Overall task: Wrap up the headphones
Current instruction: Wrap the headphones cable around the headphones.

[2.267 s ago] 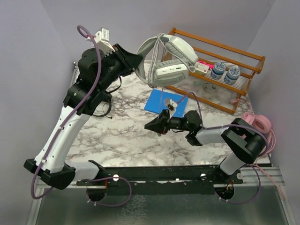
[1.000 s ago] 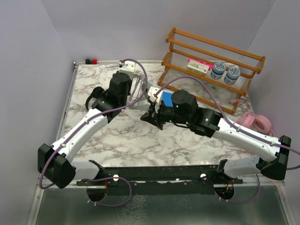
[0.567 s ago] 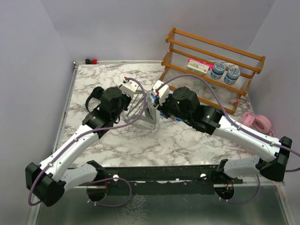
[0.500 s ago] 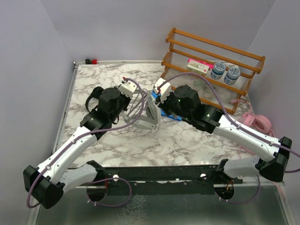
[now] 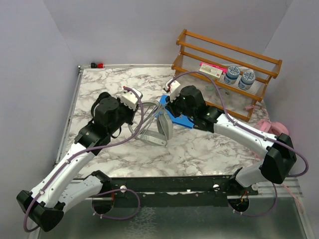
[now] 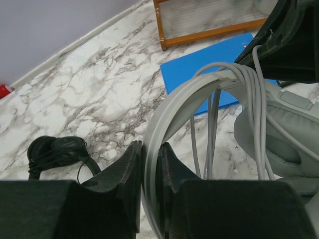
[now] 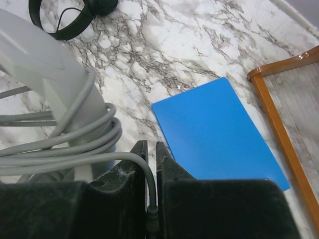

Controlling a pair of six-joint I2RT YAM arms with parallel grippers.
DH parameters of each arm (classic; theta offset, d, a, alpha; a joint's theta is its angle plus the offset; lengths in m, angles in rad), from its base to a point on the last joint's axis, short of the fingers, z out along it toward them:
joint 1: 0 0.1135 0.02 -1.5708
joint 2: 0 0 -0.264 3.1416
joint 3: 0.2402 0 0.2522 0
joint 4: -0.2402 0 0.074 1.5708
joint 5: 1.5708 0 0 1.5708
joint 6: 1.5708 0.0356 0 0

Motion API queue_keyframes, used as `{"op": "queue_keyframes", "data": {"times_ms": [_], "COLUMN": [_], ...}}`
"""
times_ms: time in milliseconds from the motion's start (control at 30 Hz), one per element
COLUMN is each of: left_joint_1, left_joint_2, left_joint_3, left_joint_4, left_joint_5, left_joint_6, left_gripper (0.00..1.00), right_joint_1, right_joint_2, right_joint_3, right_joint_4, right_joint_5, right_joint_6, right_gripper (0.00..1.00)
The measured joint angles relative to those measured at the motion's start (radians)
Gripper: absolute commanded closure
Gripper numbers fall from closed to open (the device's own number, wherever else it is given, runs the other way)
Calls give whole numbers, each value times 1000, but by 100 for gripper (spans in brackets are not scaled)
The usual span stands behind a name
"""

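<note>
While both arms held the grey-white headphones near the middle of the table, the wrap looked close to finished.

The left gripper was clamped on the headband. The right gripper was closed to a narrow slot on the free end of the grey cable, whose turns lay bunched around the band. A blue sheet lay at 2 o'clock from the headphones, the black pair at 9 o'clock, and the pink pair at 3 o'clock by the table edge. Risk: the turns appeared slack, so letting the end go untucked would probably allow them to spring off. The left grip on the slim band could also slip and tilt the cups.
</note>
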Motion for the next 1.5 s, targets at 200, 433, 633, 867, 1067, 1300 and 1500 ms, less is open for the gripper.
{"op": "queue_keyframes", "data": {"times_ms": [200,433,633,867,1067,1300,1500], "left_joint_1": [2,2,1,1,2,16,80], "left_joint_2": [1,42,105,146,175,223,239], "left_joint_3": [27,62,112,159,187,218,221], "left_joint_4": [-57,-98,-153,-189,-212,-223,-210], "left_joint_5": [44,59,82,114,134,146,154], "left_joint_6": [-47,-90,-162,-211,-248,-287,-330], "left_gripper": [100,100,100,100,100,100,100], "right_joint_1": [-82,-152,-189,-207,-218,-218,-218], "right_joint_2": [6,1,1,1,1,1,1], "right_joint_3": [-68,-179,-261,-316,-367,-439,-489], "right_joint_4": [82,212,296,335,379,438,470], "right_joint_5": [-106,-268,-346,-360,-359,-364,-370], "right_joint_6": [45,107,158,192,226,275,313], "right_gripper": [79,77,62,51,44,38,18]}}
